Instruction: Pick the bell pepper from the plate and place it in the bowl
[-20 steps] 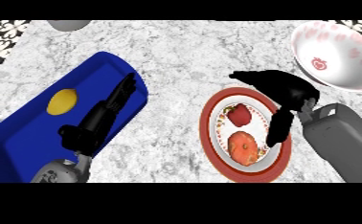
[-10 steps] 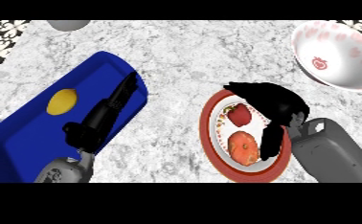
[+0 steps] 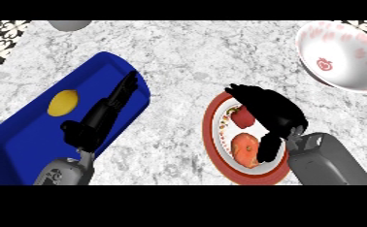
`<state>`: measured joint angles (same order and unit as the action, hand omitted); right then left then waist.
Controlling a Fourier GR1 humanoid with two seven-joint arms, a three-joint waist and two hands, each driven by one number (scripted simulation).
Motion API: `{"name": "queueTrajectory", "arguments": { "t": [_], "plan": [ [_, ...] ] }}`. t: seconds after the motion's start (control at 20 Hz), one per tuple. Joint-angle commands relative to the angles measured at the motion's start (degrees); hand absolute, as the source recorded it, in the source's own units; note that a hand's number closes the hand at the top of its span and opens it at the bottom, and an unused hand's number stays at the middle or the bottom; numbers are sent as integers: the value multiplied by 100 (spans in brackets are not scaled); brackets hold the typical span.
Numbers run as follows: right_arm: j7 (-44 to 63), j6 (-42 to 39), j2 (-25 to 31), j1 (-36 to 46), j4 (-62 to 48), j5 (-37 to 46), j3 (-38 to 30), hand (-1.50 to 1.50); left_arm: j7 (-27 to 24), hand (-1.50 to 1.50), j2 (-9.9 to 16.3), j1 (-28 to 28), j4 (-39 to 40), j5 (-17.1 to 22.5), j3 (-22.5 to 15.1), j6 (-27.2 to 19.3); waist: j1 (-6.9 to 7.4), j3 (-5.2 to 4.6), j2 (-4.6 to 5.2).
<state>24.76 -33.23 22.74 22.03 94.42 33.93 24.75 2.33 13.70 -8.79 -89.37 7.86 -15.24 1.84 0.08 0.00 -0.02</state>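
Grey-white marbled counter (image 3: 186, 56), patterned black-and-white strip (image 3: 13, 27) at the far left corner, even flat light

Red-rimmed plate (image 3: 215, 148), blue tray (image 3: 43, 138), white red-patterned bowl (image 3: 344, 71), grey marbled counter (image 3: 193, 56).

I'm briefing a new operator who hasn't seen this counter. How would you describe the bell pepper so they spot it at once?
Find the red-rimmed plate at the counter's lower right, under the black right hand. Two things lie on it: the bell pepper is the smaller, deep red one farther from the robot, by the hand's fingers. Its neighbour is larger and orange.
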Motion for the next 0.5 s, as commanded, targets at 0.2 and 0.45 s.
{"name": "queueTrajectory", "arguments": {
  "t": [0.2,0.45],
  "plan": [
    [-433,659,-156,-193,-267,1085,-55,-150,-347,0,-32,480,40,-166,182,289,13,-1,2],
    [-1316,1355,-204,-333,-1285,1508,-293,-150,55,0,-184,288,-243,-182,248,389,21,2,9]
  ]
}}
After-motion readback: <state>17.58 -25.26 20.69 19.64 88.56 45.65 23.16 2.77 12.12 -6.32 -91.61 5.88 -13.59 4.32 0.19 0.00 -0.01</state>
